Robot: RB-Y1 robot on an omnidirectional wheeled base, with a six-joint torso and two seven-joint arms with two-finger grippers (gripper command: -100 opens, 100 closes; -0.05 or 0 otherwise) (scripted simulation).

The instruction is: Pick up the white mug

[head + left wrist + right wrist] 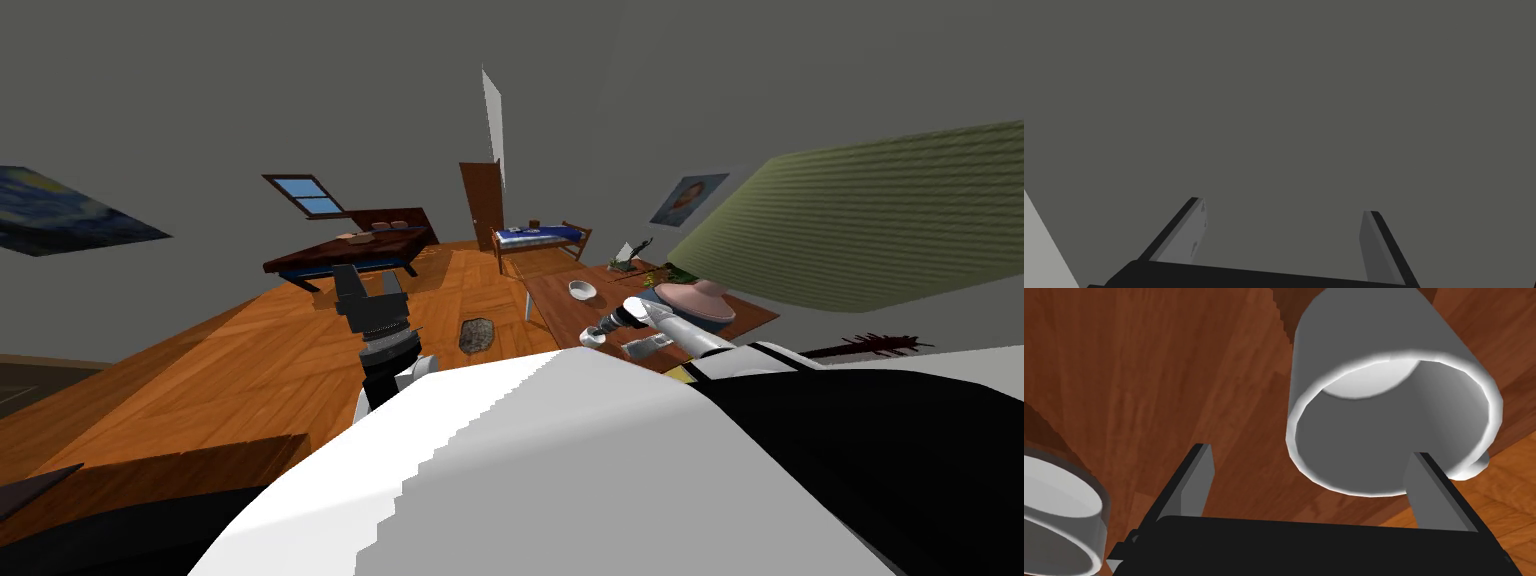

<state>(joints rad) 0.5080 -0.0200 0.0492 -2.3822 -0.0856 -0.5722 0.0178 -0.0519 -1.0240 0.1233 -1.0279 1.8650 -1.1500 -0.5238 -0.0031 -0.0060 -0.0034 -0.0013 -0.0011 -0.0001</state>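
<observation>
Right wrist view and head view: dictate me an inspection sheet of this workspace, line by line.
Surface: wooden table, mug near its edge.
Job's things: white mug, upright, not gripped.
Clutter: white bowl; pink lidded pot.
Grippers: right gripper open, one finger over the mug's mouth; left gripper open, away from the table.
Cables: nothing seen.
Surroundings: wood floor, brown door, window.

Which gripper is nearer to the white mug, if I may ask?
The right. The right gripper is open, close up at the white mug on the wooden table; the left gripper, also open, is raised over the floor, well away.
</observation>
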